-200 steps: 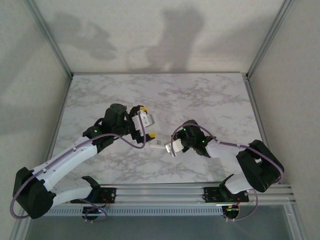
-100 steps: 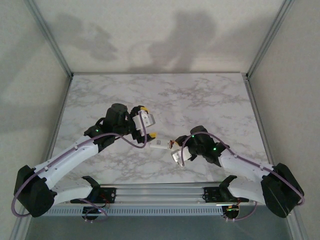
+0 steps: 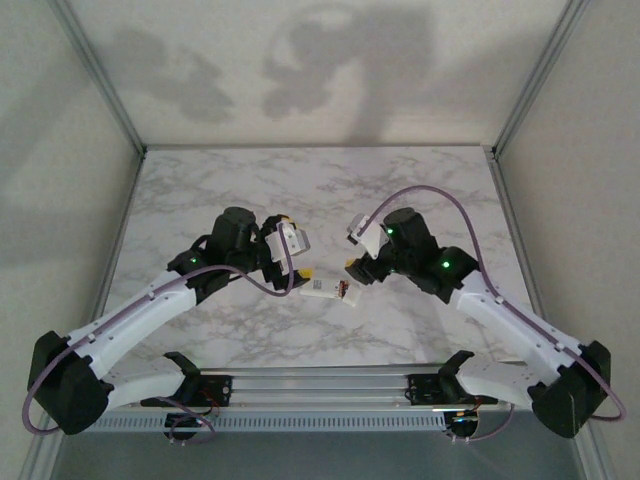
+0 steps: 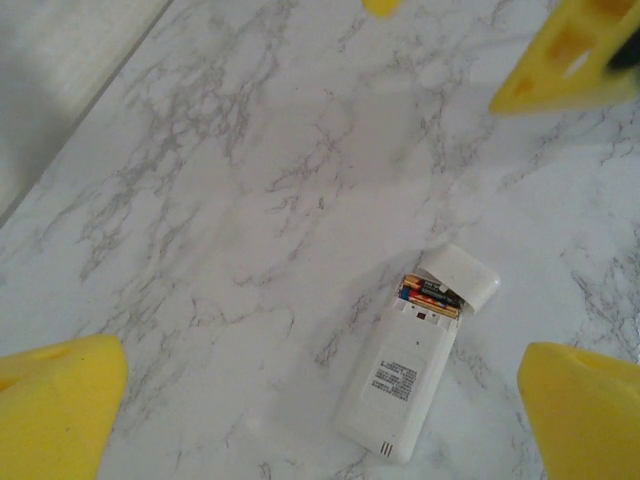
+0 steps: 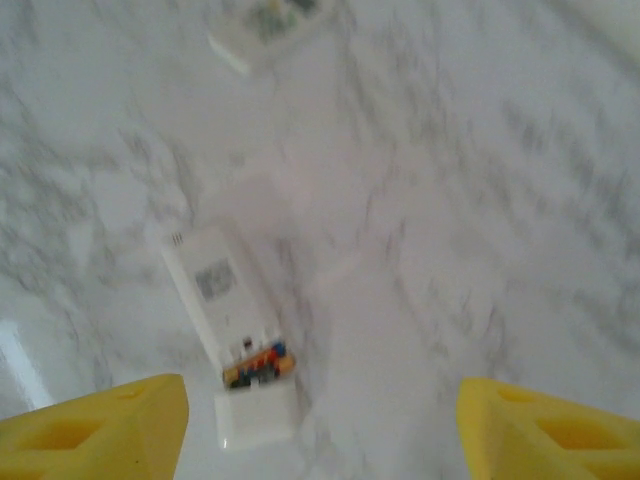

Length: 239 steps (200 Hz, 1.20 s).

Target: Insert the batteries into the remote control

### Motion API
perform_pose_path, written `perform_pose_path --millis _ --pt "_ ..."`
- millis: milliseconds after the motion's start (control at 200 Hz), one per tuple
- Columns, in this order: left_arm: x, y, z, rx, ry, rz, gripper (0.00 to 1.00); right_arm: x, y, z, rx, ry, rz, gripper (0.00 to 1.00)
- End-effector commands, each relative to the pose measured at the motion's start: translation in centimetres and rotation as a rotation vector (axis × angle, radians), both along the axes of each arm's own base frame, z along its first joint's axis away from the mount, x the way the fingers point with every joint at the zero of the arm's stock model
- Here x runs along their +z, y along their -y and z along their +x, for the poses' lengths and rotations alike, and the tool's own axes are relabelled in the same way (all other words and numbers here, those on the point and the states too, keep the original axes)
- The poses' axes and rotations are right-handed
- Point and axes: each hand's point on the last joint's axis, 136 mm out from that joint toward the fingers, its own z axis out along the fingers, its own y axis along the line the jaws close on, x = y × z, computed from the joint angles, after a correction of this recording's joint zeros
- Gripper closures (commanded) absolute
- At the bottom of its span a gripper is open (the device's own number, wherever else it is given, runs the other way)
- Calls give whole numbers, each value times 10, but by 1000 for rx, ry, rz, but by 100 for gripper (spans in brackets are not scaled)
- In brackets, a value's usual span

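Note:
The white remote control lies back up on the marble table, also seen in the top view and the right wrist view. Two batteries with reddish-orange ends sit side by side in the uncovered recess at its end. A white cover piece rests right beyond that end. My left gripper hangs open above and left of the remote, its yellow pads far apart. My right gripper is open too, raised just right of the remote, nothing between its pads.
The marble table has bare room behind and to both sides of the arms. Metal frame posts and pale walls close in the table's left, right and back edges. The two grippers are close together over the table's middle.
The right gripper left the remote, opened wide, and rose almost straight up, turning, just right of the remote. The left arm stayed put. The remote lies still.

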Motion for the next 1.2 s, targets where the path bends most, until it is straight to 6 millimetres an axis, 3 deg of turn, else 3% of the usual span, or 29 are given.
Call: perform_pose_path --millis 0,125,265,400,471,676,1006,1191 --pt "21 -2 -7 -12 22 -29 1 -50 17 -10 -71 -134 -116 26" --pt "22 -9 -9 14 58 -37 0 -72 3 -21 49 -132 -69 18" --pt "17 -12 -9 22 71 -30 1 -96 3 -29 162 -57 -109 12" --pt "13 -11 -11 11 55 -23 0 -116 12 -22 179 15 -209 11" --pt "13 -10 -12 7 55 -24 1 -127 7 -27 226 34 -254 10" --pt "11 -10 -15 -6 51 -26 1 -155 4 -31 260 -39 -330 9" --pt "4 -11 -17 -15 42 -11 0 -177 -6 -38 272 -197 -342 7" --pt "5 -9 -19 -27 42 -14 1 -185 -6 -29 230 -240 -370 9"
